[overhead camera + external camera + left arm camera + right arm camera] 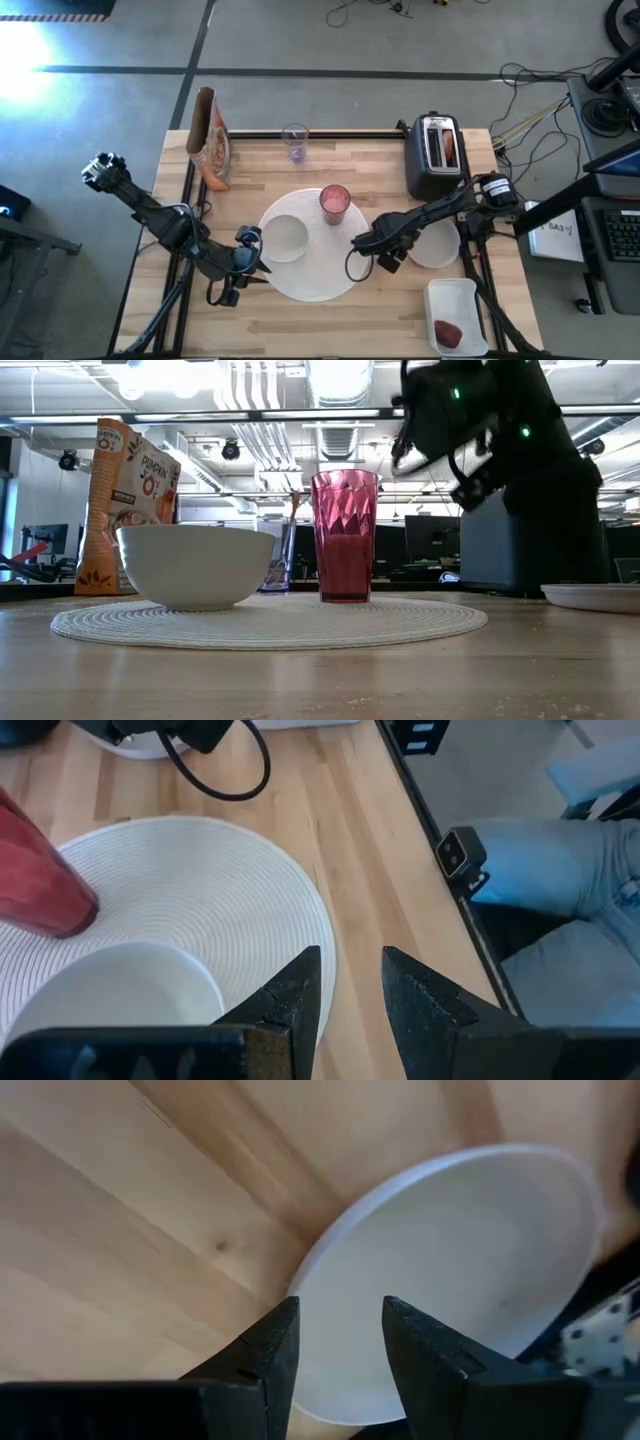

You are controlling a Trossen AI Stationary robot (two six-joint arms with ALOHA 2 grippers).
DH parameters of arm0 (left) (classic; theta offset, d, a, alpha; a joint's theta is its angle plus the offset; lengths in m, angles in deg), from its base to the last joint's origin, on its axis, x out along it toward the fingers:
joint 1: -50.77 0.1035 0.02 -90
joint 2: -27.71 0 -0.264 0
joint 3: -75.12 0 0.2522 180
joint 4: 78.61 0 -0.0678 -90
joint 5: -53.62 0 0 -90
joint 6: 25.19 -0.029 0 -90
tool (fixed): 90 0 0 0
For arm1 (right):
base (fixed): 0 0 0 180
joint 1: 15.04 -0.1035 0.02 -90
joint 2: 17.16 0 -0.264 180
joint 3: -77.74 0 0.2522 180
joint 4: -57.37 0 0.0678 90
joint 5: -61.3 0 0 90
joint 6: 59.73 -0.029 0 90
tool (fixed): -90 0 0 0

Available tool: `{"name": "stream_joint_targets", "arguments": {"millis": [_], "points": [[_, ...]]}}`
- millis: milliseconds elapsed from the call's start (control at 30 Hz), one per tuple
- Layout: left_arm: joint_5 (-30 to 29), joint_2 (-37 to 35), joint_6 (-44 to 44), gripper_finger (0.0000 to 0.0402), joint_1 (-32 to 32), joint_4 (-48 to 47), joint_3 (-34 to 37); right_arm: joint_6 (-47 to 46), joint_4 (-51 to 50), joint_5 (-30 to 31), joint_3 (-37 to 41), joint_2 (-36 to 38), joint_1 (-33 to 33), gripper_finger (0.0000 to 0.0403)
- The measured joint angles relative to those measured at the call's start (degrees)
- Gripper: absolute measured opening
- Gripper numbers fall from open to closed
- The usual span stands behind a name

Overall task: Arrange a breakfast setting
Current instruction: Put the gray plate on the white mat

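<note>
Right gripper [335,1350] hangs over the near rim of the white plate [470,1270], its two dark fingers a little apart with nothing between them; I cannot tell whether a tip grazes the rim. In the high view that gripper [365,242] sits between the woven placemat [310,285] and the plate [436,247], which lies on bare wood beside the toaster [434,155]. The plate looks stiff, smooth and breakable, probably slippery; the sensible hold is its thin raised edge, one finger over and one under. The left gripper [247,238] waits at the mat's left edge by the white bowl [283,238], fingers slightly parted and empty. The bowl and the pink tumbler [335,203] stand on the mat, close together. A browned bread piece [449,148] sits in a toaster slot, and a dark-red fruit [447,332] lies in the white tray [470,296] near the table's front right corner.
</note>
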Motion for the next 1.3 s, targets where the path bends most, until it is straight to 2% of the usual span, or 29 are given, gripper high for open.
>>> {"name": "stream_joint_targets", "arguments": {"millis": [300, 600, 1067, 1300], "points": [[0.0, 0.0, -0.71, 0.0091, 0.0, -0.26, 0.0, 0.09, 11.39, -4.7, 7.13, -0.02, 0.29, 0.0137], [-0.55, 0.0, 0.21, 0.0091, 0.02, 0.2, 0.0, 2.67, 14.5, -4.75, 10.65, 0.19, 1.04, 0.0132], [-0.66, 0.0, 2.35, 0.0091, 0.02, 1.2, 0.0, 6.44, 16.68, -4.54, 11.36, 0.11, 1.51, 0.0038], [-0.68, 0.0, 3.08, 0.0091, 0.02, 1.2, 0.0, 6.73, 15.7, -4.18, 11.3, 0.29, 1.54, 0.0023]]}}
